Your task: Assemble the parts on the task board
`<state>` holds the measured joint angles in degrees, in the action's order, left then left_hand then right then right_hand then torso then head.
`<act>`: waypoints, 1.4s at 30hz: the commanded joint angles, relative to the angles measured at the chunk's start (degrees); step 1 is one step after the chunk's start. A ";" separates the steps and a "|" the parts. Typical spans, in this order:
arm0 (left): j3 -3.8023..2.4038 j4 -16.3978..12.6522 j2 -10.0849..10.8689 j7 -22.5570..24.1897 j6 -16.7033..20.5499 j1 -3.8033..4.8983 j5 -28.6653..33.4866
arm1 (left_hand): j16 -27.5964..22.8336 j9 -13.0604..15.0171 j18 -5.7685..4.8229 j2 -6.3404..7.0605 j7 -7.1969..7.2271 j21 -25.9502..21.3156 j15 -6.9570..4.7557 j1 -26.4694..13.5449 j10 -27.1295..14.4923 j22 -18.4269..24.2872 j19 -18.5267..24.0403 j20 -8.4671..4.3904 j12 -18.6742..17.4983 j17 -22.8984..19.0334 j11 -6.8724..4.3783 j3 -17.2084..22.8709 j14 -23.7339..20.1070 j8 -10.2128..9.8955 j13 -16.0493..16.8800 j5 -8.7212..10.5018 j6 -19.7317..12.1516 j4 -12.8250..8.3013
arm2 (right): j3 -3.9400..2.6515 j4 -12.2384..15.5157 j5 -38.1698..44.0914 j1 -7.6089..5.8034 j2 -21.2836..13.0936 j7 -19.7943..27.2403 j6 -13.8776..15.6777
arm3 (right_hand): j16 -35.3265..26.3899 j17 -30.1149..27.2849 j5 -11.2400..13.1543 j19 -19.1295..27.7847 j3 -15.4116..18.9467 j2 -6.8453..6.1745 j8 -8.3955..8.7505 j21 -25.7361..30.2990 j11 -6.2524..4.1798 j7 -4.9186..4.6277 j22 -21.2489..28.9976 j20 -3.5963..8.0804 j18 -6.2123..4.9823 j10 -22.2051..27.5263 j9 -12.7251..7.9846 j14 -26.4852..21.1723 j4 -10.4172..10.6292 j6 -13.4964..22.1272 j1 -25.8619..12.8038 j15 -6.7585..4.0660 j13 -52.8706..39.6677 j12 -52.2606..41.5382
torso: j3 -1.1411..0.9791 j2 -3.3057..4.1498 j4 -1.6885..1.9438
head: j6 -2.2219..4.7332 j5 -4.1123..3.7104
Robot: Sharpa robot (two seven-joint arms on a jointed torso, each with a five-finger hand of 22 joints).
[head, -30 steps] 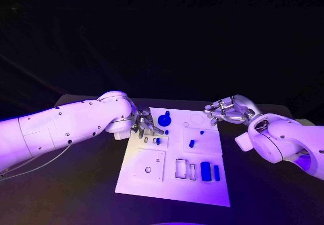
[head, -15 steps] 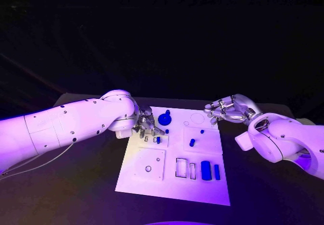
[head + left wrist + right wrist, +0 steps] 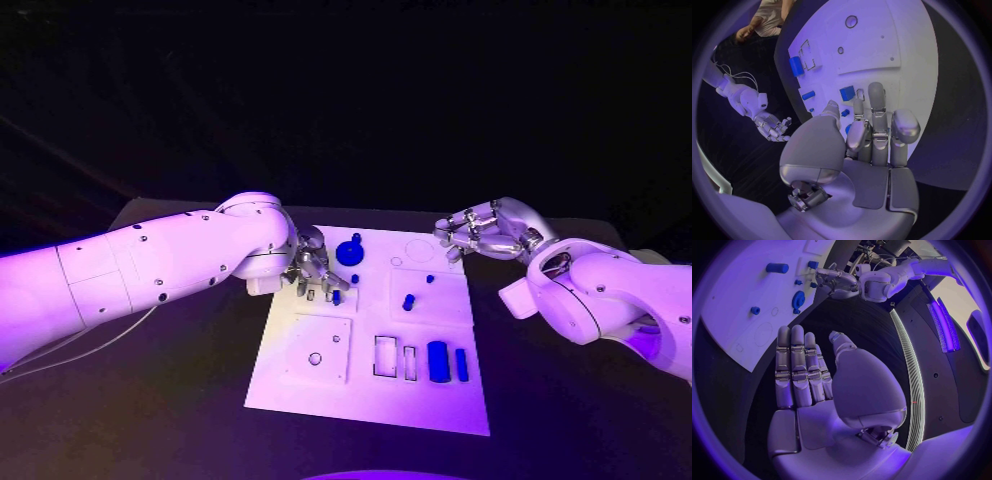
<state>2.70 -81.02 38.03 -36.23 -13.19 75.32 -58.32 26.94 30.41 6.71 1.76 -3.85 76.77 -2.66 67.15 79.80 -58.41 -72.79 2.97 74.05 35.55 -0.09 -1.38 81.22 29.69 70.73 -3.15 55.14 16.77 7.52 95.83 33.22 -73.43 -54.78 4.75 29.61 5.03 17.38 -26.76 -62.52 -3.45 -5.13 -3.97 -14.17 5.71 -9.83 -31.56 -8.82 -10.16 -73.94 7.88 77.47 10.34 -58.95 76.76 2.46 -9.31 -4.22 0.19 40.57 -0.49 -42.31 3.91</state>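
Observation:
The white task board (image 3: 325, 385) lies in the middle of the table. My left hand (image 3: 309, 266) is low over its far left part, with its fingers (image 3: 876, 107) stretched towards a small blue square part (image 3: 847, 93). Bits of blue show between thumb and fingers, and I cannot tell whether anything is held. A round blue part (image 3: 351, 252) stands just beyond that hand. My right hand (image 3: 483, 236) hovers off the board's far right corner, fingers straight, thumb apart, holding nothing (image 3: 801, 370).
Two small blue parts (image 3: 410, 300) stand mid-board, and a blue block (image 3: 438, 362) with a slim blue piece (image 3: 462, 365) sits near the front right. Empty slots (image 3: 387, 358) lie beside them. Black table (image 3: 159, 400) surrounds the board.
The left hand has settled slightly closer to the small blue part on the board's far left. The right hand stays where it was.

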 commanded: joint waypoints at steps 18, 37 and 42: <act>0.52 0.83 -0.99 -0.22 -2.63 0.05 -0.37 | -0.66 1.75 -0.49 1.89 0.01 -0.14 -0.33 -0.93 -0.24 -0.15 0.47 -0.03 -0.26 0.52 0.00 3.99 0.09 0.36 0.10 0.07 -0.79 0.07 | -0.01 0.00 0.52 0.03 0.15 0.92 0.97 | -0.82 -0.27 -3.25 0.47 -1.19 -0.30 -0.18 0.47 0.21 -0.23 0.55 -0.38 -0.22 1.17 -0.23 -0.60 0.27 0.76 -0.60 0.48 0.06 0.22 | -0.06 -0.01 0.07 | -0.32 -0.47; 0.72 1.55 -2.25 -0.31 -3.39 0.01 0.48 | -1.07 3.11 -0.49 2.42 0.03 -0.04 -0.35 -0.60 -0.24 -0.26 0.55 -0.01 -0.28 1.00 -0.02 8.86 0.21 0.07 0.17 0.07 -0.98 0.04 | -0.01 -0.23 0.52 0.04 0.34 0.58 0.75 | -0.82 -0.27 -3.56 0.50 -1.34 -0.24 -0.23 0.50 0.21 -0.23 0.62 -0.40 -0.23 1.13 -0.23 -0.56 0.39 0.73 -0.72 0.48 0.04 0.16 | -0.04 0.01 0.06 | -0.53 -0.47; 0.72 1.64 -2.31 -0.34 -3.84 0.01 0.53 | -1.12 3.26 -0.48 2.44 0.02 -0.05 -0.34 -0.58 -0.26 -0.23 0.59 -0.01 -0.31 1.06 -0.02 9.43 0.23 0.01 0.15 0.07 -1.00 0.02 | -0.01 -0.24 0.52 0.05 0.36 0.55 0.72 | -0.82 -0.27 -3.59 0.50 -1.35 -0.23 -0.24 0.50 0.21 -0.22 0.63 -0.40 -0.23 1.11 -0.23 -0.54 0.42 0.72 -0.75 0.48 0.04 0.14 | -0.04 -0.03 0.07 | -0.61 -0.38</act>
<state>3.42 -79.45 35.87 -36.47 -15.53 75.30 -58.25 26.16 33.61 6.70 3.48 -3.66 76.76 -2.66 66.62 79.80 -58.68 -72.58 2.77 74.05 36.51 -0.08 7.78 81.22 29.68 70.95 -3.15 54.53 16.74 7.52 95.60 33.29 -73.41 -54.47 5.03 30.42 4.36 17.17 -30.08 -62.32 -4.46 -5.37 -3.96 -13.86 6.10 -10.05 -31.03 -9.02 -10.16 -73.13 7.71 77.17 10.84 -58.73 76.54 2.77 -9.28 -4.19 0.15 40.56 -0.42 -42.85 3.46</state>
